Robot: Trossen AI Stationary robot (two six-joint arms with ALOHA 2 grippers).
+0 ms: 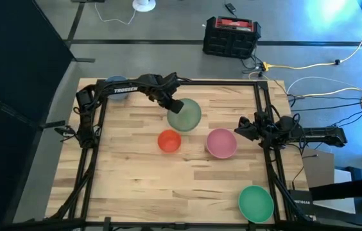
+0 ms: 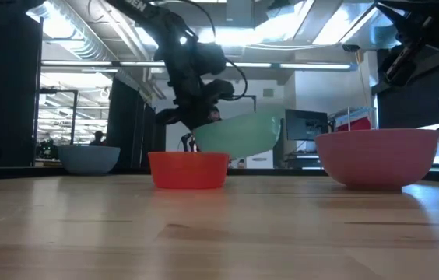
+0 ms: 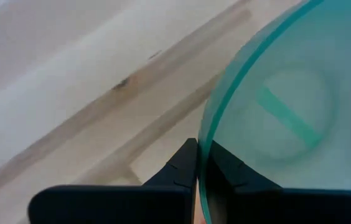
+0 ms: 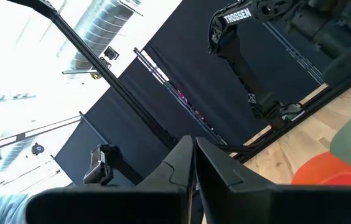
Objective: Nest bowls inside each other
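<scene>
My left gripper (image 1: 176, 106) (image 3: 197, 146) is shut on a pale green bowl (image 1: 185, 116) (image 2: 243, 134) at the table's far middle. An orange-red bowl (image 1: 169, 141) (image 2: 188, 169) stands on its base just nearer than it. A pink bowl (image 1: 221, 142) (image 2: 375, 155) stands to the right of that one. A darker green bowl (image 1: 256, 203) sits by the near right corner, and a blue-grey bowl (image 1: 113, 86) (image 2: 89, 158) at the far left under my left arm. My right gripper (image 1: 242, 128) (image 4: 194, 158) is shut, holds nothing and is raised at the right edge. My left gripper pinches the pale green bowl's rim (image 3: 203, 152) on the bowl's far left side. One finger (image 3: 178, 171) is outside the wall and the other (image 3: 234, 171) inside, seen through it. The fingers slant steeply down from the far left. The bowl hangs open side up, slightly tilted, above the table.
Black frame rails (image 1: 97, 128) (image 1: 267, 160) run along the table's left and right sides. Bare wood (image 1: 168, 192) lies across the near half of the table. A black toolbox (image 1: 231, 36) stands on the floor beyond the far edge.
</scene>
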